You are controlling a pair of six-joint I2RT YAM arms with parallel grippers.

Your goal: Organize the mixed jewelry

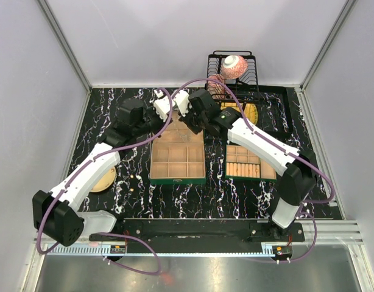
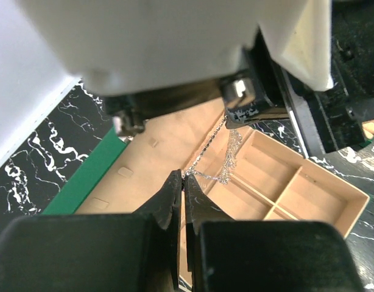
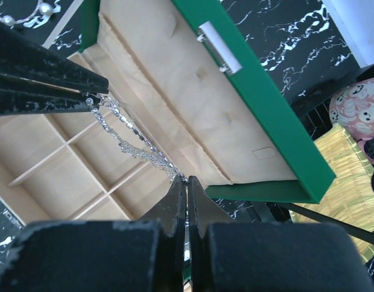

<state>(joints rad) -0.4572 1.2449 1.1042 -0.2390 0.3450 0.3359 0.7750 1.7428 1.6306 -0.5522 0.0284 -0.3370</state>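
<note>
**Holding a snarled chain over the open box**

Both my tools are clamped on the same piece. The left gripper (image 2: 182, 177) pinches one end of a thin silver chain (image 2: 226, 159), and the right gripper (image 3: 187, 181) pinches the other end, with no gap showing between the fingers of either. The chain hangs in the air between them. It sits above the divided green box (image 1: 178, 180), over the compartments nearest the open lid (image 3: 254, 91).

Midway along, the links bunch into a bright clump. I think it is a knot or a doubled loop, but the wrist views are too coarse for me to be sure.

That clump is my main worry. If I draw the two grippers apart to straighten the chain, a real knot would only tighten, and links this fine could kink or part.

My hold is the second worry. Each gripper has only a link or two at its very tip, so a small sideways tug could slip one end free. The chain would then swing from the other gripper and might land on the lid lining or across a divider rather than inside one compartment.

My fingertips are also close together, so any correction by one arm risks knocking the other.
</note>
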